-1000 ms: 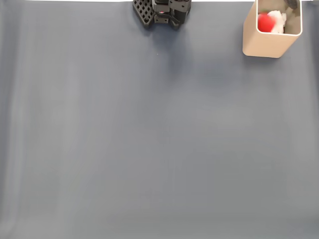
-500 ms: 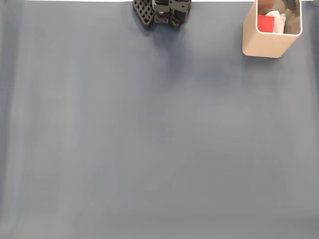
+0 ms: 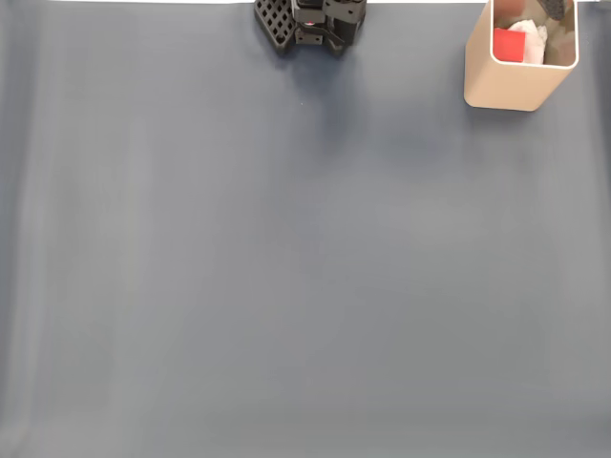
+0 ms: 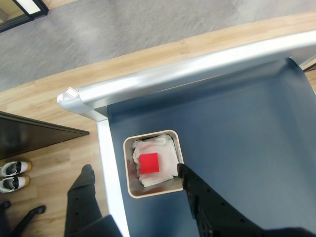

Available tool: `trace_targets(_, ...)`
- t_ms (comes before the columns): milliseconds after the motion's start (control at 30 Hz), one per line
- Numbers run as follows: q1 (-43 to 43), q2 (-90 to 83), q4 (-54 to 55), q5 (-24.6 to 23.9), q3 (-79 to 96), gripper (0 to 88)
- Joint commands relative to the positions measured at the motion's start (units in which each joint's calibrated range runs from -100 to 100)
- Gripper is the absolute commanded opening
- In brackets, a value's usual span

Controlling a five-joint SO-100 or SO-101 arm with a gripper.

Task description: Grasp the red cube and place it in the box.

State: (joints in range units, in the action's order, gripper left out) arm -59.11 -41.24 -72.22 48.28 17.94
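In the wrist view my gripper (image 4: pixel 136 195) has its jaws spread wide and empty, at the bottom of the frame. Between them, slightly higher, the red cube (image 4: pixel 148 162) lies on white paper (image 4: pixel 165 150) inside the box (image 4: pixel 154 190).

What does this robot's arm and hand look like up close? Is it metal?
Whether it is metal cannot be told. In the wrist view the hand is matt black: two long tapering fingers, the wider one dotted with small holes. In the fixed view the arm's base is black too, with a grid-patterned part.
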Motion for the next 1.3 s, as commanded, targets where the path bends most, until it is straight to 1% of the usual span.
trace_targets(0,0.6,-2.0,0.7,-0.1,-0.6,40.3)
trace_targets(233,1.0,-2.1,0.9,-0.1,-0.6,38.9)
trace_targets(367,2.6,-2.1,0.9,0.4,-0.6,32.8)
trace_targets(633,7.1,-2.1,1.0,-0.1,-0.9,6.5)
trace_targets(700,8.8,-2.7,1.4,-0.5,-0.3,1.2)
trace_targets(733,9.7,-3.0,1.5,-0.7,0.0,0.2)
trace_targets(1033,20.7,-5.3,2.1,-1.6,1.7,0.2)
trace_targets(1267,29.8,-7.5,5.4,-1.6,5.5,0.2)
